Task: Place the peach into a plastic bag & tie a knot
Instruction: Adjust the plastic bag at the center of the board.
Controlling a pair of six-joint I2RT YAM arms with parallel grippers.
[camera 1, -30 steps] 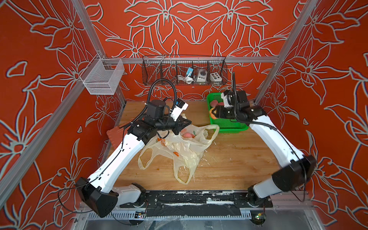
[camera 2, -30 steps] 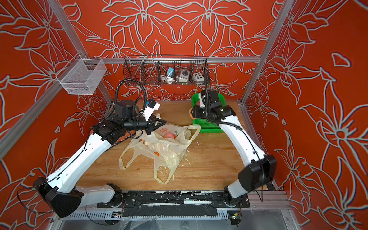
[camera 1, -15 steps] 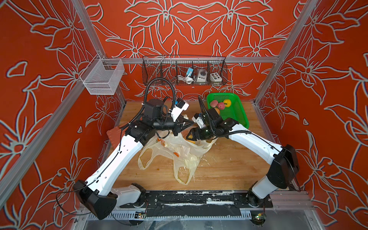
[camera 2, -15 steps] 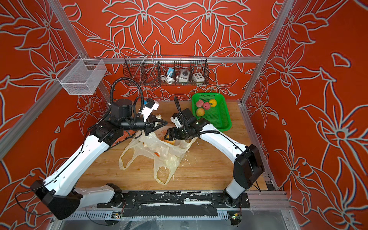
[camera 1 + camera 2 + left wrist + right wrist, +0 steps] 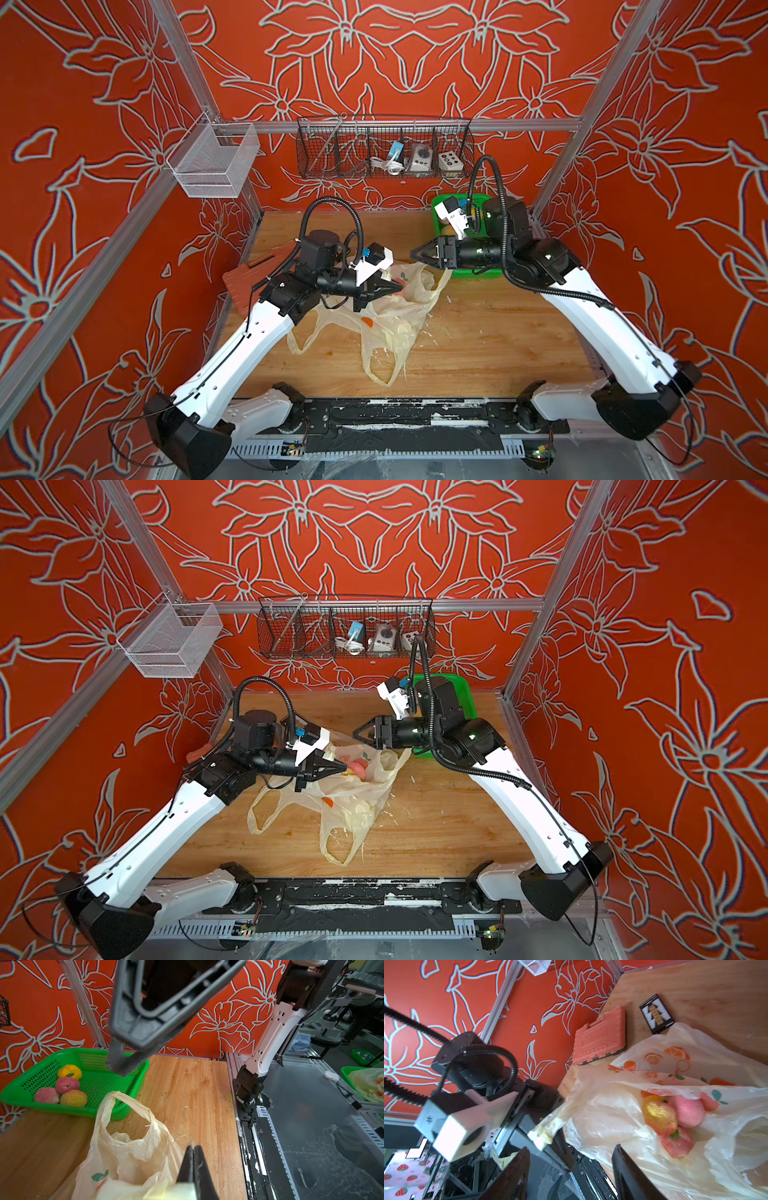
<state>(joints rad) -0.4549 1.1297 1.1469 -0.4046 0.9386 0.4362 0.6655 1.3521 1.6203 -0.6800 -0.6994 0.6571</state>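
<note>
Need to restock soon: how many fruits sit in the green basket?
4, bunched at one end of the green basket: yellow fruit, pink fruit beside it, paler pink fruit, yellow-orange fruit. One corner is partly blocked.

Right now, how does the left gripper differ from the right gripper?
The left gripper is shut, while the right gripper is open. The left gripper pinches the rim of the plastic bag; the right gripper holds nothing. The left gripper touches the bag, whereas the right gripper hangs clear of it, above the bag's handle near the green basket. Both point inward, toward each other, over the bag.
</note>
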